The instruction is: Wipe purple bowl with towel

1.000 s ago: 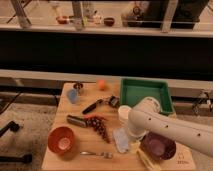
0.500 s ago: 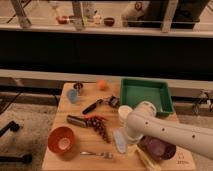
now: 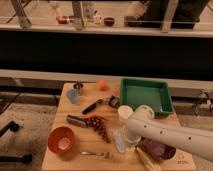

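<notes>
The purple bowl (image 3: 158, 149) sits at the front right of the wooden table, partly covered by my white arm. A pale grey-blue strip, which I take for the towel (image 3: 119, 141), lies on the table just left of the bowl. My gripper (image 3: 131, 138) is at the low end of the arm, between the towel and the bowl and close over the table. The arm hides most of it.
An orange-red bowl (image 3: 61, 140) sits front left, with a fork (image 3: 97, 154) beside it. Grapes (image 3: 100, 125), a black-handled tool (image 3: 94, 105) and a white cup (image 3: 124, 112) are mid-table; a blue cup (image 3: 73, 95) and an orange ball (image 3: 101, 85) are at the back. A green tray (image 3: 145, 96) stands back right.
My arm has come down and a little to the left, toward the table's front. The bowl and the cloth have not visibly moved.
</notes>
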Robot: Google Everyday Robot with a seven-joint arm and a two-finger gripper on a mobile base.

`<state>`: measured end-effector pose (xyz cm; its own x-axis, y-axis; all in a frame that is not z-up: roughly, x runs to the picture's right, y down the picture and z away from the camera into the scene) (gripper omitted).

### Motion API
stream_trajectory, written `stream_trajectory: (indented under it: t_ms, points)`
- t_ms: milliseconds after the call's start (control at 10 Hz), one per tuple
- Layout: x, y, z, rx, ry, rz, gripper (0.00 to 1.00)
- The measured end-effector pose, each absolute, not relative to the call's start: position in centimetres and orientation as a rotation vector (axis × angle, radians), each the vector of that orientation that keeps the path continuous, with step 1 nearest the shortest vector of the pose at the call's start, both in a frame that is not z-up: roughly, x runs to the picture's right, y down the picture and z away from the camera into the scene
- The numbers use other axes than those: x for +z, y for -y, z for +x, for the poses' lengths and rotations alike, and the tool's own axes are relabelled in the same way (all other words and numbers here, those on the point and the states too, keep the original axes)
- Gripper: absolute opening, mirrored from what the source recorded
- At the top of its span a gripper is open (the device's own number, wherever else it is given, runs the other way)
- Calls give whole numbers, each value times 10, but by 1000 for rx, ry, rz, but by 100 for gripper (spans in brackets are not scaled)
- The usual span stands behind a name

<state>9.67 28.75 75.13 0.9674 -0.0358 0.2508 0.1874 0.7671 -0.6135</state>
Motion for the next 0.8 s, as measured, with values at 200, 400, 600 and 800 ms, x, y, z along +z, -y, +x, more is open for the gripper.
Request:
stream_trajectory:
  t_ms: [200, 400, 600, 800]
  points:
    - [755, -290, 93, -118, 232, -682, 80]
    - [757, -289, 88, -116, 232, -674, 80]
    - [759, -288, 83, -115, 234, -670, 80]
    - [766, -289, 83, -101, 236, -672, 80]
